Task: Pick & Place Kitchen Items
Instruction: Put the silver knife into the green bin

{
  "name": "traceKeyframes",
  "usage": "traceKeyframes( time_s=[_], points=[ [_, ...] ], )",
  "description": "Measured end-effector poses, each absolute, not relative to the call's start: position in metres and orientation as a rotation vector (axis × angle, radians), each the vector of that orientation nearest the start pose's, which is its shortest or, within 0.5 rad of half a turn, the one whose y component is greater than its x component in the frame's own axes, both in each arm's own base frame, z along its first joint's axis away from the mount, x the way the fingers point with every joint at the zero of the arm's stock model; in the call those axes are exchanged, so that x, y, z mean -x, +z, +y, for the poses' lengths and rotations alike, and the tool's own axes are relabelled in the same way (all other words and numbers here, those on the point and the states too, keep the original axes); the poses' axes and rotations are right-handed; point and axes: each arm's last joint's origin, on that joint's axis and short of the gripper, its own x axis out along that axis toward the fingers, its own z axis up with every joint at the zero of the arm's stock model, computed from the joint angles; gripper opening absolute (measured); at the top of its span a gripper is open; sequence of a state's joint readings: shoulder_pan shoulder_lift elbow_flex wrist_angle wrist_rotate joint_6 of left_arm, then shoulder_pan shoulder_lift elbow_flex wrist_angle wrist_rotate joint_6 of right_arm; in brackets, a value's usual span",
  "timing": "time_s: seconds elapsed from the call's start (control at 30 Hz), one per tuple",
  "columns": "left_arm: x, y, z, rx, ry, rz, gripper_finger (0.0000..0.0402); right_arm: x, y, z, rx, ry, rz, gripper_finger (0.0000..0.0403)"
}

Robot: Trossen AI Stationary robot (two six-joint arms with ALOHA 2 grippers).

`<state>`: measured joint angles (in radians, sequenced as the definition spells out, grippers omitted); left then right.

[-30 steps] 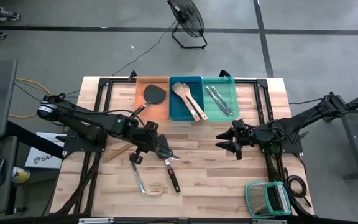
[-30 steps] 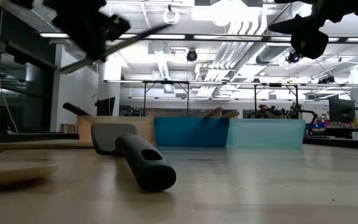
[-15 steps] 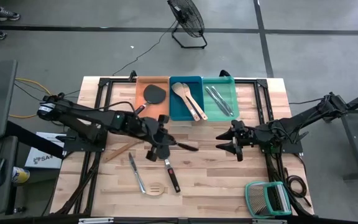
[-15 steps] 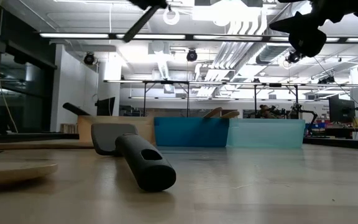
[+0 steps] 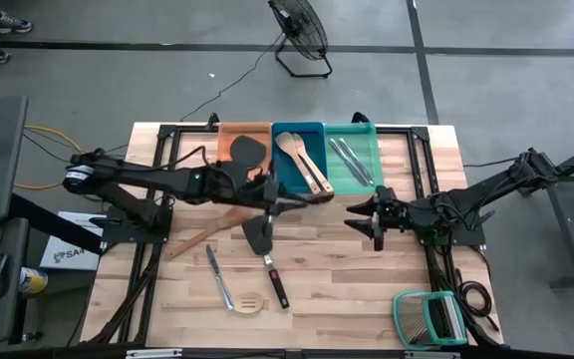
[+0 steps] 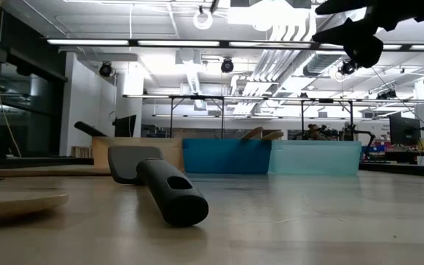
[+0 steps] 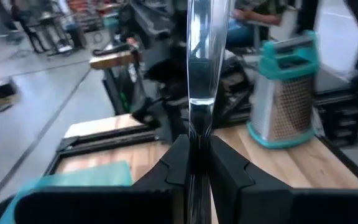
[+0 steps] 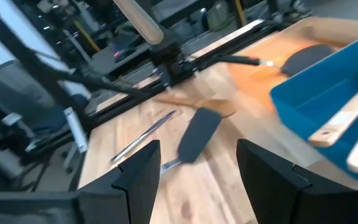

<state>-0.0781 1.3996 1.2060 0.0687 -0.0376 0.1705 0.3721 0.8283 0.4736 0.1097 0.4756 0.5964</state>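
Cutlery is what we've got in the left gripper (image 5: 273, 199) right now: a slim silver piece (image 7: 201, 62), pinched tight between the two fingers and sticking out past the fingertips toward the right arm. From the left wrist view we can see the metal shaft running straight up the middle of the clamped fingers.

Just beyond that gripper sit the trays. The blue tray (image 5: 279, 176) with two wooden spoons (image 5: 302, 160) is closest, the orange tray (image 5: 229, 133) with a black spatula (image 5: 248, 150) is off to its outer side, and the teal tray (image 5: 369, 148) holding more silver cutlery (image 5: 352, 160) is past the tip of the held piece.

On the table (image 5: 357, 289), right under and behind the left gripper, there's a second black spatula (image 5: 259, 234) lying flat, with its handle running away from the trays. Near it are a silver knife (image 5: 217, 274), a wooden slotted spatula (image 5: 250, 302) and a long wooden utensil (image 5: 207, 231) lying diagonally beneath the left arm.

The right gripper (image 5: 370, 217) hangs above the table, near the tip of the held piece, fingers half open with nothing between them. In front of it, well apart at the table's corner, stands the green-framed grater (image 5: 429, 317).
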Motion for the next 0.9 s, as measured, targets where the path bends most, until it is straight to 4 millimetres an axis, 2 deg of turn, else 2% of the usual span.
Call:
traceKeyframes(
  time_s=[0.1,0.27,0.43,0.67,0.9],
  points=[
    [-0.327,0.364,-0.018,-0.155,-0.036,0.073,0.0029,-0.175,0.248,0.053,-0.466,-0.181,0.168,0.0203],
    [-0.341,0.364,-0.013,-0.121,-0.046,-0.036,0.0029,-0.180,0.255,0.054,-0.285,-0.155,0.096,0.0203],
    [-0.355,0.358,-0.012,-0.078,-0.052,-0.115,0.0029,-0.198,0.258,0.049,-0.206,-0.191,-0.003,0.0203],
    [-0.362,0.349,-0.013,-0.043,-0.059,-0.101,0.0029,-0.217,0.258,0.041,-0.157,-0.226,-0.109,0.0203],
    [-0.364,0.348,-0.012,-0.042,-0.045,-0.108,0.0029,-0.230,0.254,0.039,-0.142,-0.090,-0.156,0.0203]
  ],
)
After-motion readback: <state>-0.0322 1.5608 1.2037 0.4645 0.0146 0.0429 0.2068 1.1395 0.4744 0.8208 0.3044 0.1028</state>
